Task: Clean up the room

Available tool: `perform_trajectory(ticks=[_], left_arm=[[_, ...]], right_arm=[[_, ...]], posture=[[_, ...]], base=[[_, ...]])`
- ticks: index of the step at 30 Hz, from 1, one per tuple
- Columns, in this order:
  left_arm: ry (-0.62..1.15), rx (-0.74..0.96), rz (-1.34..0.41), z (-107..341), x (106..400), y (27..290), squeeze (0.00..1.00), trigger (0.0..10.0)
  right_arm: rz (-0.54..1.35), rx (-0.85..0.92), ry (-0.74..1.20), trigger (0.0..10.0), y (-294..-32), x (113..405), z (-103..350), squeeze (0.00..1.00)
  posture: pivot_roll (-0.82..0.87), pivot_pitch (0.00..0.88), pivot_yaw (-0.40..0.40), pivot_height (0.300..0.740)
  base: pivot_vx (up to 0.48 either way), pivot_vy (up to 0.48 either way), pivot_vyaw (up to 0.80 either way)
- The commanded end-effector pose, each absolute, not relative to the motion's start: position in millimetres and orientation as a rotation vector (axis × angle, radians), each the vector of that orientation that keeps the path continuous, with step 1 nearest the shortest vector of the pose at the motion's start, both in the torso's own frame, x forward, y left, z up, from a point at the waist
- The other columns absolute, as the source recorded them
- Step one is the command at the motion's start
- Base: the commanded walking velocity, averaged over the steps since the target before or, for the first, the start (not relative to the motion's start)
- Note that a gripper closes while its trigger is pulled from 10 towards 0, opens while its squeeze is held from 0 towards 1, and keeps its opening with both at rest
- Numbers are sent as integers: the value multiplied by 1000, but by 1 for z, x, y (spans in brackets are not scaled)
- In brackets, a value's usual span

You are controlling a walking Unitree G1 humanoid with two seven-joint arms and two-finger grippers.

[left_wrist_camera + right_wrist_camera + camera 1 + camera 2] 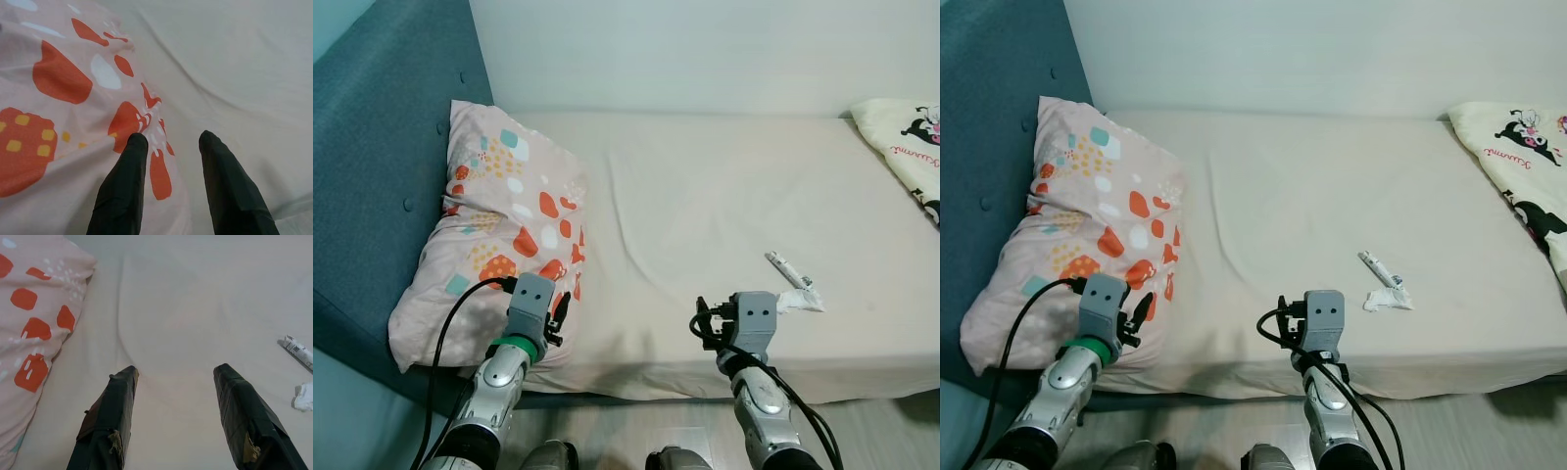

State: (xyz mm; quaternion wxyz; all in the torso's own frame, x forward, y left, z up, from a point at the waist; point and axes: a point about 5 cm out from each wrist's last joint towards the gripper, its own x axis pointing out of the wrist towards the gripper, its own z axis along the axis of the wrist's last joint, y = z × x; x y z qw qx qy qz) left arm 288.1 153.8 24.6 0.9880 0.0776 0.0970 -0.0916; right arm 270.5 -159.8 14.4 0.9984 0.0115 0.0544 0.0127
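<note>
Our left gripper [168, 142] hangs over the near edge of the pink pillow [499, 225] with its two black fingers apart and holding nothing. Our right gripper [176, 377] hangs over the near edge of the cream bed [705, 196], fingers wide apart and empty too. We see a small tube [785, 266] and a crumpled white tissue [800, 301] lying close together on the bed, near our right gripper.

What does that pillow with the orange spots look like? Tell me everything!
The pillow is soft, pale pink cloth with orange, white, teal and yellow-dotted blotches. It lies puffed and a little wrinkled at the bed's left end, leaning on the blue padded headboard. The left gripper, fingers open, hovers at its near corner.
</note>
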Motion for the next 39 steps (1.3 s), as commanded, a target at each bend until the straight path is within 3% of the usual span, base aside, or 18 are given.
perform_trajectory(ticks=[1,15,39], left_arm=[[211,157,-182,20,285,155,0,10000],[282,176,-149,1,266,165,0,10000],[231,112,-140,12,275,153,0,10000]], right_arm=[[4,38,135,10000,-163,268,10,0],[10,32,218,10000,-163,250,-9,0],[30,32,196,10000,-160,257,-4,0]], posture=[[29,0,0,740],[44,0,-16,740],[42,0,-26,740]], base=[[0,0,0],[0,0,0],[-26,0,0]])
